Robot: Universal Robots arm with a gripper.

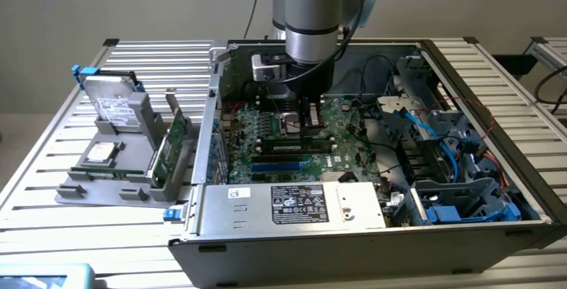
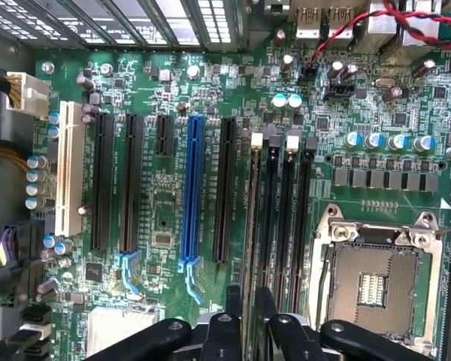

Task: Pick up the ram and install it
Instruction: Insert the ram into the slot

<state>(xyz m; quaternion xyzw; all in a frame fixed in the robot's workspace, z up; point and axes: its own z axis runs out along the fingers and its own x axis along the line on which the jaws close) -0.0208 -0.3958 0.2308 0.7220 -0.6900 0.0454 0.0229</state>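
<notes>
The green motherboard [image 2: 161,177] carries 1 blue slot [image 2: 192,188], 1 white slot [image 2: 68,169], black slots [image 2: 101,180] and the green ram [image 1: 297,147].

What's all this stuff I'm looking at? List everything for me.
table: one, silver slats, under everything
computer case: one, grey, open on the table
motherboard: one, green, inside the case
ram: one, green with dark chips, in a motherboard slot below the hand
blue slot: one, among black slots
processor socket: one, silver, beside the memory slots
power supply: one, silver with a black label, at the case's near edge
parts holder: one, grey, exterior view's left of the case
hard drive: one, silver, upright in the holder
expansion card: one, green, standing in the holder
robot arm: one, grey and light blue, reaching into the case
hand: one, black, over the memory slots
</notes>
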